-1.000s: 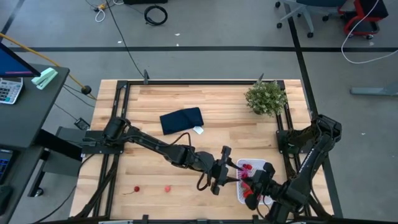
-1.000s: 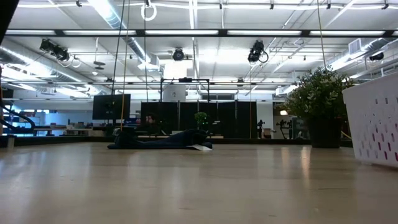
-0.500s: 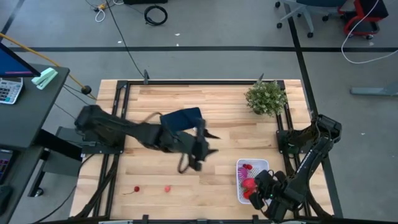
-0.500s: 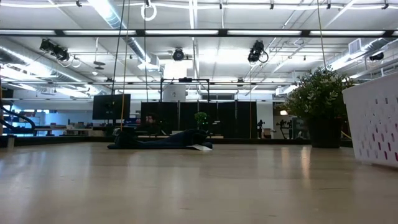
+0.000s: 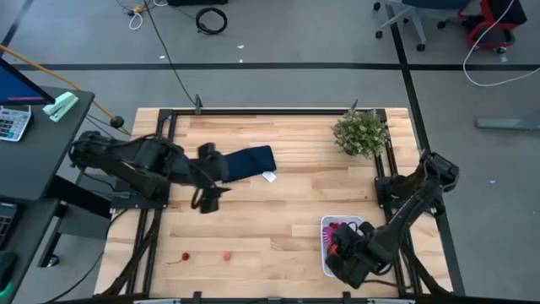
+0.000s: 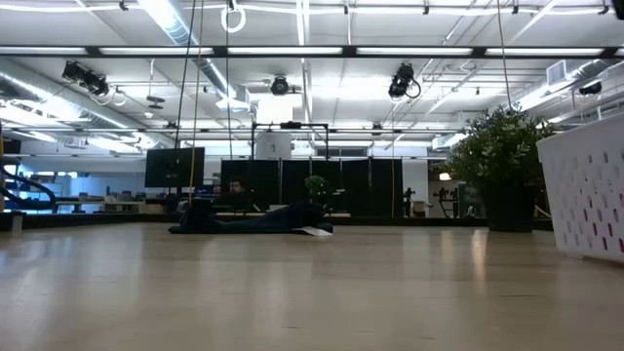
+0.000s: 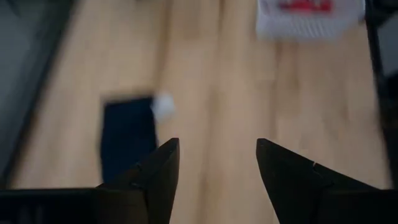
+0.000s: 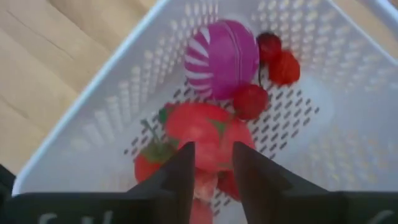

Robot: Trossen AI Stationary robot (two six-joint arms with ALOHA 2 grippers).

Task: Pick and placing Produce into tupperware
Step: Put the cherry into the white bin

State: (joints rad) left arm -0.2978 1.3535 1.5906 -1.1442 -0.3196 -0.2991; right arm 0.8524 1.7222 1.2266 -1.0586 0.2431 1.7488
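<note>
1. The right gripper (image 8: 211, 163) is hovering over the white container (image 8: 99, 106), fingers slightly apart, gripping nothing.
2. A striped ball (image 8: 221, 59) and red fruits (image 8: 205, 130) are lying inside.
3. The left gripper (image 7: 217, 163) is gaping empty near the navy cloth (image 5: 249, 162).

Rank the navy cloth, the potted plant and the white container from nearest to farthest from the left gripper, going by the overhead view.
From the left gripper, at the table's left:
1. Navy cloth, right beside it toward the table's middle.
2. White container, across at the front right, under the right gripper.
3. Potted plant, at the back right corner, only a little farther.
</note>
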